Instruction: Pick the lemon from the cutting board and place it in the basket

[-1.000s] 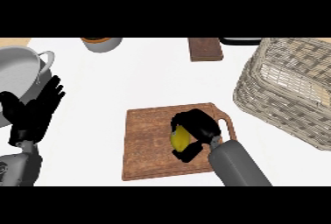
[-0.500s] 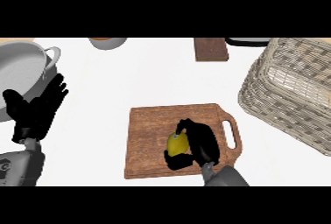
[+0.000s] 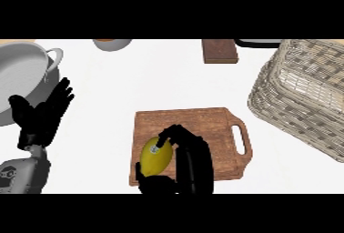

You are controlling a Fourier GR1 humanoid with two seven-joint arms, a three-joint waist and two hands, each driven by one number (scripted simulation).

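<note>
At six o'clock on the cutting board, your right hand curls round the lemon; your left hand rests open at nine.

Grainy brown wooden cutting board beneath a smooth, faintly glossy yellow lemon held in a matt black hand; right of the board a coarse woven wicker basket, far to its left a smooth, dull-shining grey metal pot

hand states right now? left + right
Left hand: open, fingers up, resting at the view's left, holding nothing.
Right hand: fingers curled round the lemon over the cutting board.
</note>
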